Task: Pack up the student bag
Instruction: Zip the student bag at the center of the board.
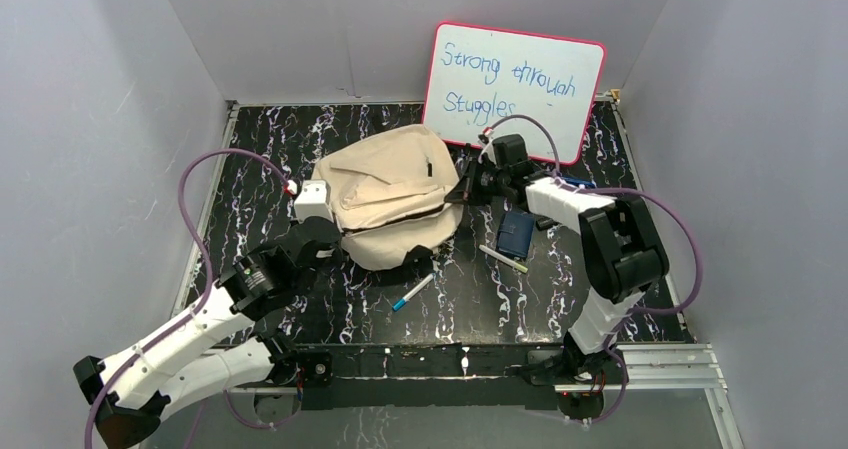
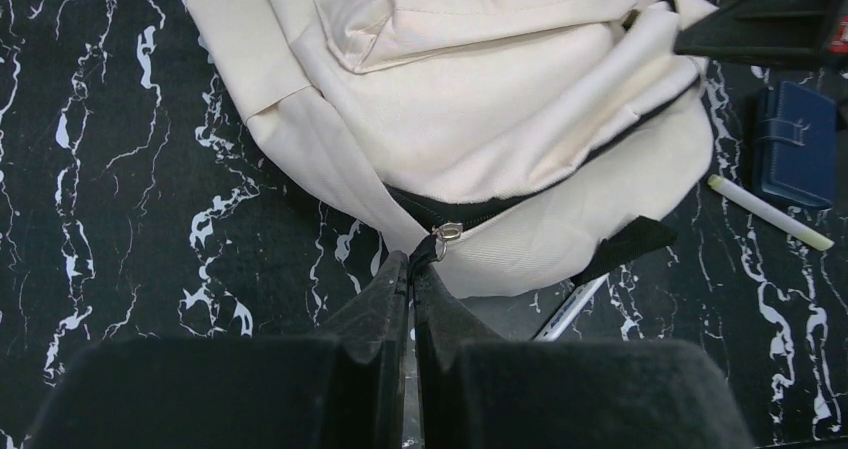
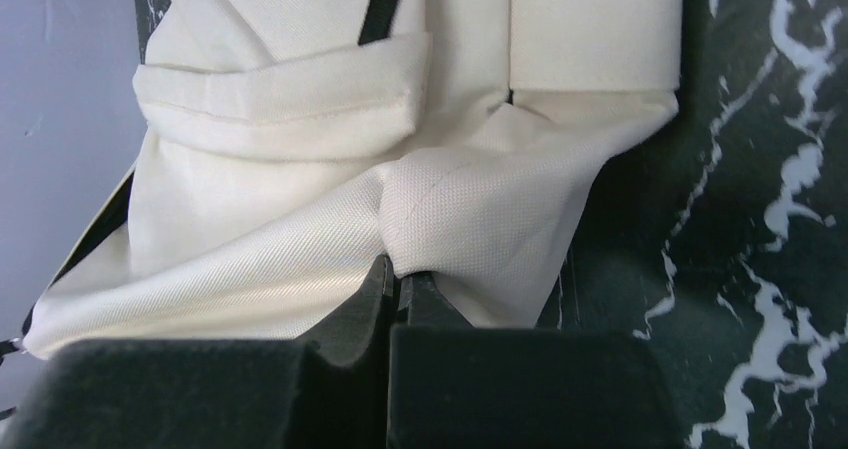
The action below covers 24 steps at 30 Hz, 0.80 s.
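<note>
Cream student bag [image 1: 395, 204] slumps just before the whiteboard [image 1: 515, 84], zip partly open; left gripper [image 2: 411, 264], opposite the whiteboard, pinches its zipper pull [image 2: 432, 244] tight; right gripper [image 3: 398, 284], beside the whiteboard, clamps a fabric fold [image 3: 450, 219].

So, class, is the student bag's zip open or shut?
Open, at least partly: a dark gap splits the student bag from the zip pull, which the shut left gripper pinches.

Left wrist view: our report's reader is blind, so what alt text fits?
The left arm's closed fingers pinch the zipper pull of the cream student bag on a black marbled table; a blue case and white pen lie nearby.
</note>
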Available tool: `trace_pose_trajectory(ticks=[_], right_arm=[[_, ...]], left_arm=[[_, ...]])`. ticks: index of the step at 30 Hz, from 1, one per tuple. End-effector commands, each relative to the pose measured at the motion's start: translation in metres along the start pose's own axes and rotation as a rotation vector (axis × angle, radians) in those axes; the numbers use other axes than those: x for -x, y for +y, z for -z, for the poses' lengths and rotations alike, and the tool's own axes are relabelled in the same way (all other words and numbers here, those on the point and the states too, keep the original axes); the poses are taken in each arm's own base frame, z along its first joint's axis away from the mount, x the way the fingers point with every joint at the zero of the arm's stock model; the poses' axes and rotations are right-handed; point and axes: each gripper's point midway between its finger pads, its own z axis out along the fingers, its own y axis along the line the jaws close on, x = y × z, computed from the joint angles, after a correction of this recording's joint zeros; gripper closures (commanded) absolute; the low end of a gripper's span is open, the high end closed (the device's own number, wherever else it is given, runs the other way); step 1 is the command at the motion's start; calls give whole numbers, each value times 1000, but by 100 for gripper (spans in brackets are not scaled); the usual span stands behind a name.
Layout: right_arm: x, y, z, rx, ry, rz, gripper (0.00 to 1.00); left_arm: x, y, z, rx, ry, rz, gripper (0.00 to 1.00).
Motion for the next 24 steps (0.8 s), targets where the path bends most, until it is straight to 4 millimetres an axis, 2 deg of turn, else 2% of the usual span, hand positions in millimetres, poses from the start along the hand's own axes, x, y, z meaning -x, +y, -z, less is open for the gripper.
trace_pose_trajectory(ticks=[1, 2, 5, 9, 15, 18, 21, 24], right_arm=[[50, 1, -22, -49, -101, 127, 100], [50, 4, -32, -47, -87, 138, 100], [59, 30, -56, -10, -81, 189, 100], [59, 58, -87, 38, -54, 240, 100], [45, 91, -118, 134, 7, 292, 100], [48, 86, -113, 99, -28, 303, 100], [66, 62, -93, -12, -121, 295, 100], [88, 27, -61, -111, -202, 222, 99]], left_arm=[[42, 26, 28, 61, -115, 21, 100], [44, 26, 30, 58, -117, 19, 100], [45, 23, 30, 45, -113, 17, 100], [40, 19, 29, 24, -94, 23, 100], [31, 3, 21, -32, -59, 29, 100], [24, -5, 14, -53, -38, 23, 100], [13, -16, 5, -87, -16, 10, 100], [4, -29, -5, -127, 4, 3, 100]])
